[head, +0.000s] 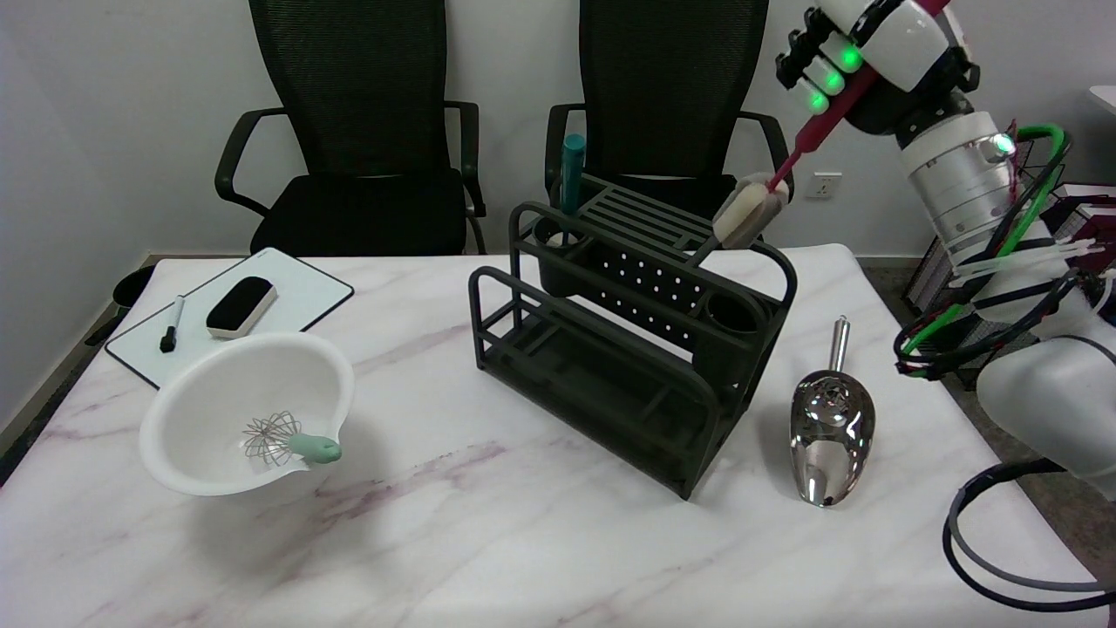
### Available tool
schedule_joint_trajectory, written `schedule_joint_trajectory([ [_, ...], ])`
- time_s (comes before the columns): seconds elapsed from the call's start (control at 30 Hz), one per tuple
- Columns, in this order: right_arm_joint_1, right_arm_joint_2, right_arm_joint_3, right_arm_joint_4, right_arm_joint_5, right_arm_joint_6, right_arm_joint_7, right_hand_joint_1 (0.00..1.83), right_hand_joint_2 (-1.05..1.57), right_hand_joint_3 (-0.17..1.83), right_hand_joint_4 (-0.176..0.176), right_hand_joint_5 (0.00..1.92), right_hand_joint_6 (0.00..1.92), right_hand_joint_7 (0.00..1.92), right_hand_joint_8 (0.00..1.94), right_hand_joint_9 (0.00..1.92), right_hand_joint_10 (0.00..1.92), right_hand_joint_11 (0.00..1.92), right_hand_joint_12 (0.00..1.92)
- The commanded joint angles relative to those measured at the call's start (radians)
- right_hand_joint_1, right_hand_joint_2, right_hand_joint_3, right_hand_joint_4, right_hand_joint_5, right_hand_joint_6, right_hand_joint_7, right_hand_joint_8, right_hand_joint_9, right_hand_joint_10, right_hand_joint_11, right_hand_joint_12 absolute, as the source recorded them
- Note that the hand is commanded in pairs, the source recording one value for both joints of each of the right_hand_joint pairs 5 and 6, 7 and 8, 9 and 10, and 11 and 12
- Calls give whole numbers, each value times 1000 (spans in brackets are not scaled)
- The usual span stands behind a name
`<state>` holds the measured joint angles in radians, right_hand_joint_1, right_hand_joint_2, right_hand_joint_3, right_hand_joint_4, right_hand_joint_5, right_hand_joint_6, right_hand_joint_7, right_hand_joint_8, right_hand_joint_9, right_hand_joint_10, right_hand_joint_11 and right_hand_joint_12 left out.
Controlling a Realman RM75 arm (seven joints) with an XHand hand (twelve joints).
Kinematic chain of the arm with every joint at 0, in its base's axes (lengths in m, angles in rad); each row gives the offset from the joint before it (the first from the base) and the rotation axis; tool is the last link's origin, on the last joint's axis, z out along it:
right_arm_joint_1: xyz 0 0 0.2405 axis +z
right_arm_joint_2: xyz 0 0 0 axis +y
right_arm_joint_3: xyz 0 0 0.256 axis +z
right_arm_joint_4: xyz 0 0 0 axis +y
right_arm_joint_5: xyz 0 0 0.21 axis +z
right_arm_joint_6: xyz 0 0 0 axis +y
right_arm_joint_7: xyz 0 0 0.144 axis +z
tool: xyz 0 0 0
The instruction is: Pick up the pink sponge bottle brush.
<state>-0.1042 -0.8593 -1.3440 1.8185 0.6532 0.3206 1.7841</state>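
My right hand (859,52) is at the upper right of the frame, fingers wrapped around the pink handle of the pink sponge bottle brush (789,170). The brush hangs in the air, slanting down and to the left from my grip, its pale sponge head just above the upper right rim of the dark rack (628,349) at the middle of the frame; I cannot tell whether the head touches the rack. A teal-handled tool (573,179) stands upright in the rack's upper left cup. On the marble surface (488,532), a shiny metal scoop (830,427) lies to the right of the rack. At the left a white bowl (253,410) holds a small whisk (283,440), and behind it a whiteboard (231,310) carries an eraser (241,306) and a marker (172,324).
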Motion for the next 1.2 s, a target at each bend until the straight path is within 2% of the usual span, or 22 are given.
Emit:
schedule_joint_trajectory([
  [0.03, 189, 35, -248, 43, 91, 125, 17, 996, 1571, 416, 0, 1920, 1920, 1920, 1920, 1920, 1920, 1920, 1920],
  [0.2, 281, 27, -512, 40, 109, 136, 18, 996, 1571, 446, 0, 1920, 1920, 1920, 1920, 1920, 1920, 1920, 1920],
  [0.33, 311, -37, -643, 40, 94, 133, 14, 998, 1571, 477, 0, 1920, 1920, 1920, 1920, 1920, 1920, 1920, 1920],
  [0.5, 292, -85, -704, 36, 55, 97, 7, 1003, 1571, 463, 0, 1920, 1920, 1920, 1920, 1920, 1920, 1920, 1920],
  [0.67, 242, -88, -704, 27, -40, 62, 7, 1003, 1571, 457, 0, 1920, 1920, 1920, 1920, 1920, 1920, 1920, 1920],
  [0.83, 197, -118, -725, -45, -94, 44, 6, 1003, 1571, 473, 0, 1920, 1920, 1920, 1920, 1920, 1920, 1920, 1920],
  [1.0, 171, -220, -769, -174, -168, 79, 7, 996, 1571, 534, 0, 1920, 1920, 1920, 1920, 1920, 1920, 1920, 1920],
  [1.07, 143, -274, -783, -235, -168, 106, 14, 971, 1571, 539, 0, 1920, 1920, 1920, 1920, 1920, 1920, 1920, 1920],
  [1.2, 104, -326, -783, -309, -164, 196, 16, 971, 1571, 547, 0, 1920, 1920, 1920, 1920, 1920, 1920, 1920, 1920],
])
